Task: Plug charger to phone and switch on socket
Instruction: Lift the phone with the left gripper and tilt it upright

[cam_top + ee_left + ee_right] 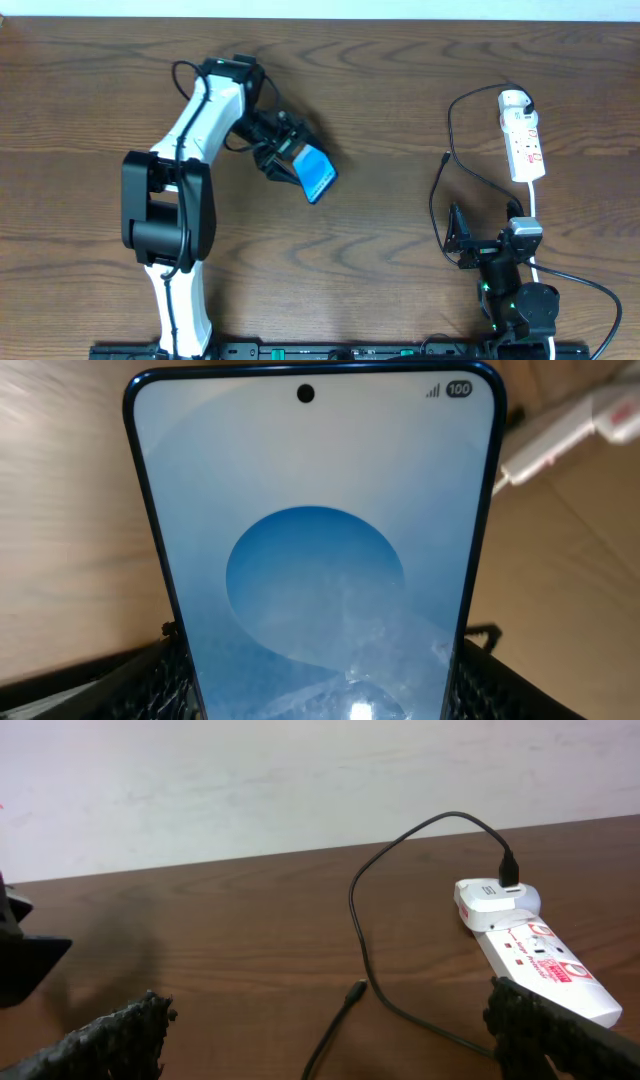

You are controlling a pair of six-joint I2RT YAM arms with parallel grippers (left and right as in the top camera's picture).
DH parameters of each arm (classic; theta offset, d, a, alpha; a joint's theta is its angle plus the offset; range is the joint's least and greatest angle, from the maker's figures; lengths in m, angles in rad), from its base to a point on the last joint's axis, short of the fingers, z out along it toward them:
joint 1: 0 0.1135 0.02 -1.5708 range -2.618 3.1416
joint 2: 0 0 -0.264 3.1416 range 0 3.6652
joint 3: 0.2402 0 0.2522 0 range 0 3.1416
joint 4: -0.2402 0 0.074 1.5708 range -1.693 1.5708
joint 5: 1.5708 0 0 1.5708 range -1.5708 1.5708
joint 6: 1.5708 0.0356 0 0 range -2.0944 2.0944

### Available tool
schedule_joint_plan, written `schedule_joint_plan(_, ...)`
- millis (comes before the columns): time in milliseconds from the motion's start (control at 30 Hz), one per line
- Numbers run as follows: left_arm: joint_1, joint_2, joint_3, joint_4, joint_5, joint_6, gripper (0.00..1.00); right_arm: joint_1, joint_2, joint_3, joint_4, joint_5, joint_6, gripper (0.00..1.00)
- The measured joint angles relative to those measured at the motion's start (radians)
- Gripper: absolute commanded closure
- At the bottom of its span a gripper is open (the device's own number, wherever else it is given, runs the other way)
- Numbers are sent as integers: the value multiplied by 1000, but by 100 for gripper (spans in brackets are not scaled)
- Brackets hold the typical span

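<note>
My left gripper [285, 155] is shut on the phone [317, 172], holding it tilted above the table left of centre. In the left wrist view the phone's blue screen [315, 550] fills the frame between my fingers. The socket [524, 142] lies at the far right with a white adapter [514, 100] at its far end. The black charger cable [455, 135] runs from the adapter in a loop, and its plug tip [445, 157] lies free on the table. My right gripper [457, 240] is open, near the cable, empty. The tip [354, 990] lies between its fingers, ahead.
A white cord [533, 215] runs from the socket toward the right arm's base. The table's front edge holds the arm mounts [330, 350]. A pale wall stands behind the table in the right wrist view [250, 780].
</note>
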State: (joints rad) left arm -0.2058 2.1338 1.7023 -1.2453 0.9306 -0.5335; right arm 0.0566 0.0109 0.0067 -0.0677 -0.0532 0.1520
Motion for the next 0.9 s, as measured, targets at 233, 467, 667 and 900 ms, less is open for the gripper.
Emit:
schedule_joint_plan(233,-19,0,0,-34,69,19,35,0,0,0,0,0,0,1)
schedule_joint_plan(467,-19,0,0,-43,108,37,35,0,0,0,0,0,0,1)
schedule_joint_plan(667,-19,0,0,-43,115,37,35,0,0,0,0,0,0,1)
schedule_joint_plan(900,-19,0,0,-43,115,37,35,0,0,0,0,0,0,1)
